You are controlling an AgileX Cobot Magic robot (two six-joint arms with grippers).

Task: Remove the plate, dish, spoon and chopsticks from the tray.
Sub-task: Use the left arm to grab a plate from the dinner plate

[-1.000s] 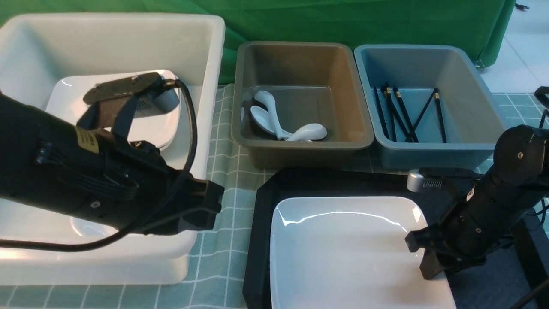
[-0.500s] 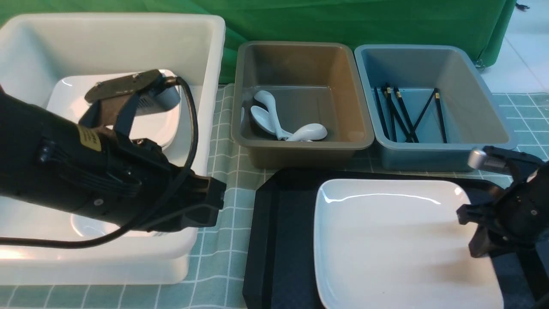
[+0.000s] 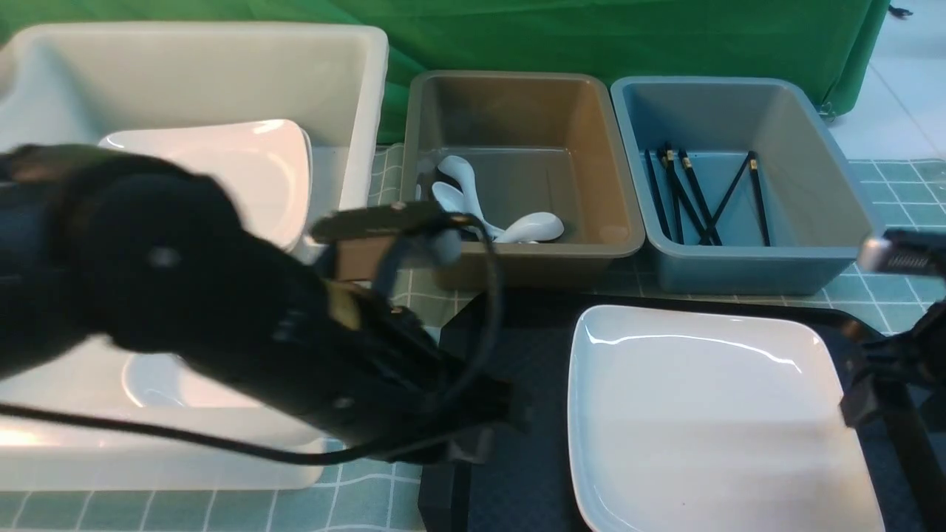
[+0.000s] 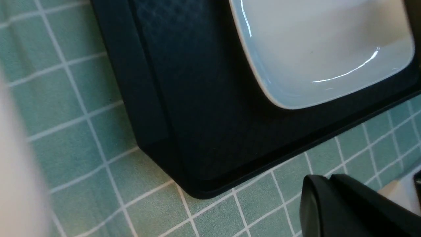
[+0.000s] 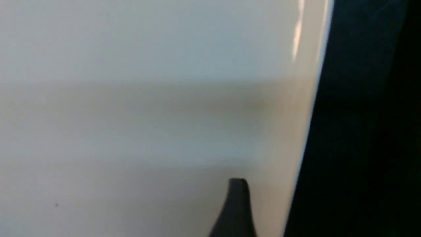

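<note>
The large white square plate lies on the right part of the black tray. My right gripper is at the plate's right edge and wide open. In the right wrist view one black finger is raised above the plate, and the other finger is hidden. My left gripper is blurred over the tray's front left edge. In the left wrist view it looks shut and empty, above the cloth beside the tray's corner, with the plate beyond. No spoon, chopsticks or small dish shows on the tray.
A big white tub at the left holds a white plate and a dish. A grey-brown tub holds white spoons. A blue-grey tub holds black chopsticks. A green checked cloth covers the table.
The plate has slid to the right across the tray with my right gripper on its edge. My left arm has swung right, from over the white tub to the tray's left edge.
</note>
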